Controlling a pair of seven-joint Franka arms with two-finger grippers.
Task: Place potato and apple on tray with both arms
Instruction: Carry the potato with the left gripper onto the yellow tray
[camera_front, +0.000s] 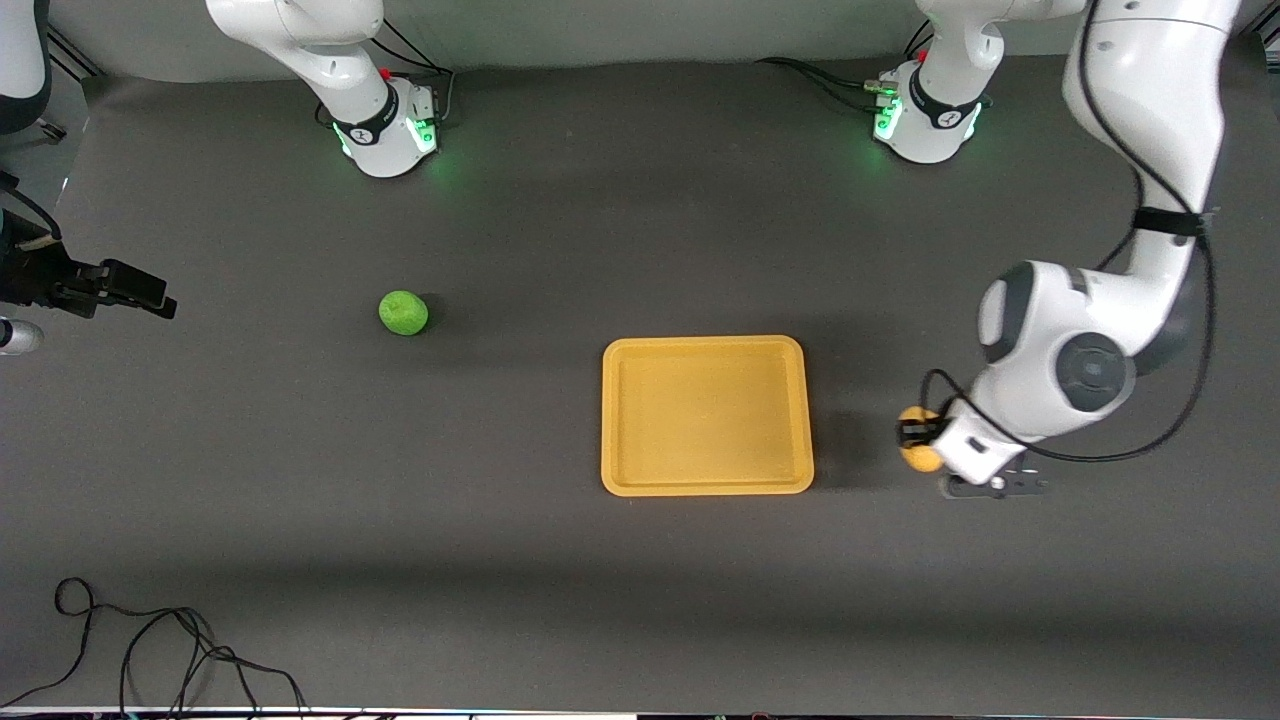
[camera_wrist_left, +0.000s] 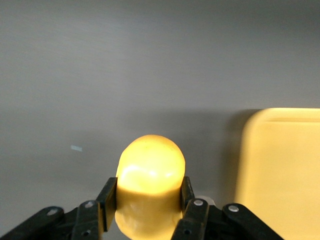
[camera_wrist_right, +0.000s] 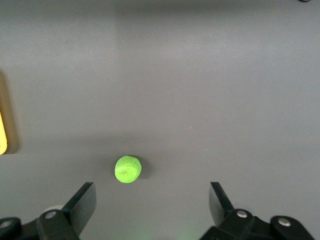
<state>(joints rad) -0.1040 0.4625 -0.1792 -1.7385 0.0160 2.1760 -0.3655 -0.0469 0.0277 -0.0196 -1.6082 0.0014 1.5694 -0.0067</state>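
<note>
Smooth yellow potato (camera_wrist_left: 150, 172) sits clamped in the left gripper (camera_wrist_left: 146, 200), perhaps lifted, at the tray's (camera_front: 706, 485) 3 o'clock; the right gripper (camera_wrist_right: 152, 205) waits spread wide well off to the side of the textured green apple (camera_wrist_right: 128, 169).

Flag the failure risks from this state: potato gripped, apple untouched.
1. The left gripper pinches the potato around its middle, some of the smooth skin sticking out past the fingers, so it may slip in transit.
2. The potato sits beside the tray, so a low carry could clip the raised rim.
3. The round apple may roll when the open right gripper closes.
</note>
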